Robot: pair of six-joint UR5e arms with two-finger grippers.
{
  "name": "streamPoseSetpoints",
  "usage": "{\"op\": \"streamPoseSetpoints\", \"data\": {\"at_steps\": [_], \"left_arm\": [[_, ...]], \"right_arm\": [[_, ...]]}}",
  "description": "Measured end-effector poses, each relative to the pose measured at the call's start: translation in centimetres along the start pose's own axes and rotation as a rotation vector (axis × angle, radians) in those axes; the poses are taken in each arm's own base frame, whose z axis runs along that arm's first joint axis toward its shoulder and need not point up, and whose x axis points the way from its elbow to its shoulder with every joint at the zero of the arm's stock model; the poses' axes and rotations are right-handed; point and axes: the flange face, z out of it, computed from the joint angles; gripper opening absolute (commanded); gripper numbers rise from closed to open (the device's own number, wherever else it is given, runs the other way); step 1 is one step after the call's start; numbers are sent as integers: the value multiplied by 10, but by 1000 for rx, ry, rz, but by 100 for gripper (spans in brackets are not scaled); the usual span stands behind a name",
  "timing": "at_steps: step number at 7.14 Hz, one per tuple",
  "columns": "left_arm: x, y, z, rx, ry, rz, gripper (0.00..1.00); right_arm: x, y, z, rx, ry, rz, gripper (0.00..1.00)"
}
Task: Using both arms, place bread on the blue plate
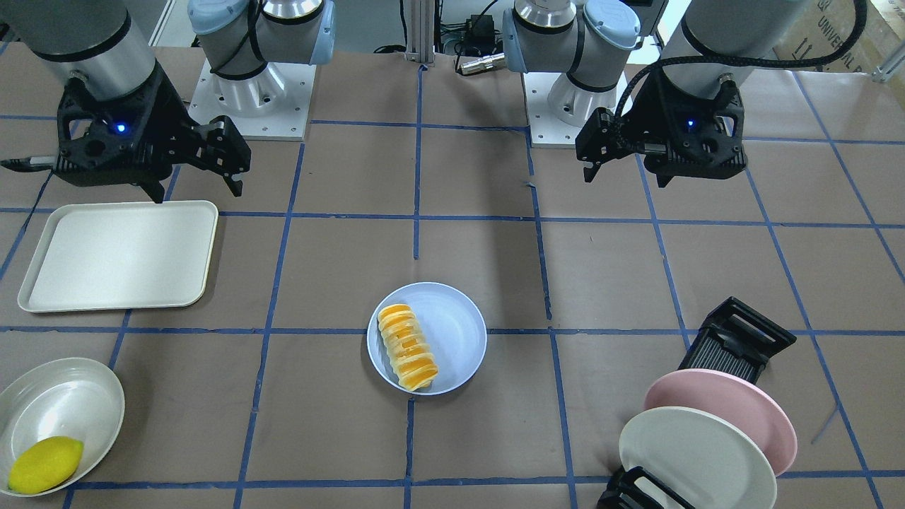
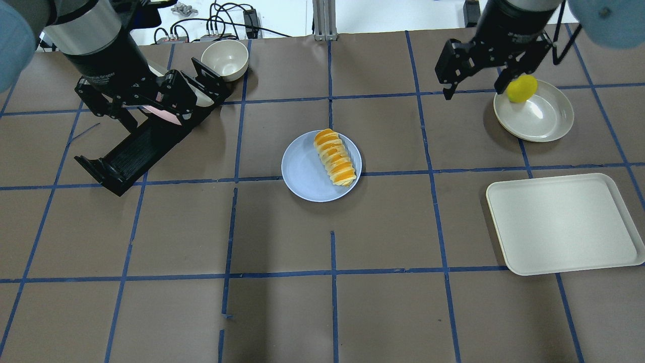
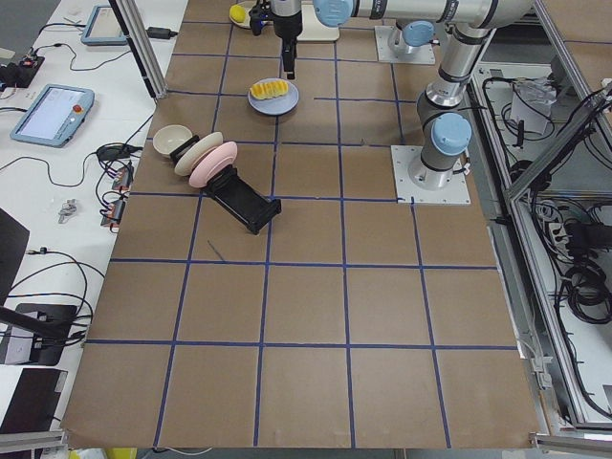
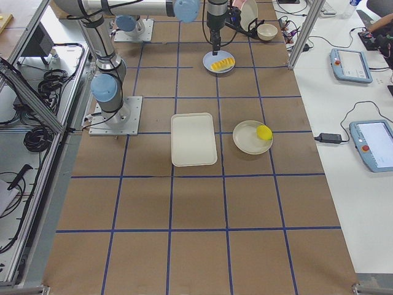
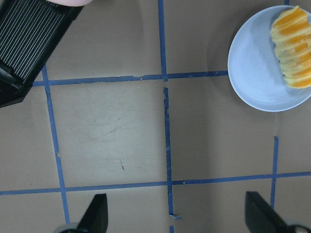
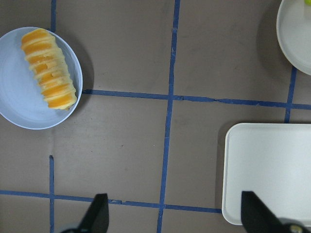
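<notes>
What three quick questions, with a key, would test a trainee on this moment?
1. True or false: the bread lies on the blue plate.
2. The left gripper and right gripper are: A) both open, apart from the bread; B) both shut on it; C) one holding it, one open.
3. Fill in: the lemon sits in a shallow white ___.
Key: 1 true; 2 A; 3 bowl.

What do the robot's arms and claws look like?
The left arm and right arm are silver-grey tubes with light-blue joint caps. The left gripper and right gripper are black, angular, two-fingered, blue-lit. A braided black cable loops along the left arm.
</notes>
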Motion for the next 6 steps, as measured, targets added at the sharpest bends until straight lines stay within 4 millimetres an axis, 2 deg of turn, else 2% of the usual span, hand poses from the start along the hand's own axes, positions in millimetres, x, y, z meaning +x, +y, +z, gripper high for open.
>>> {"op": "streamPoseSetpoints", "data": {"at_steps": [3,6], "left_arm": [[0,1,-3,11,-4,-14,100],[0,1,-4,11,-4,-18,100]], "right_arm": [[-3,8,-4,10,8,12,100],[-22,8,-4,18,45,-33,100]]}}
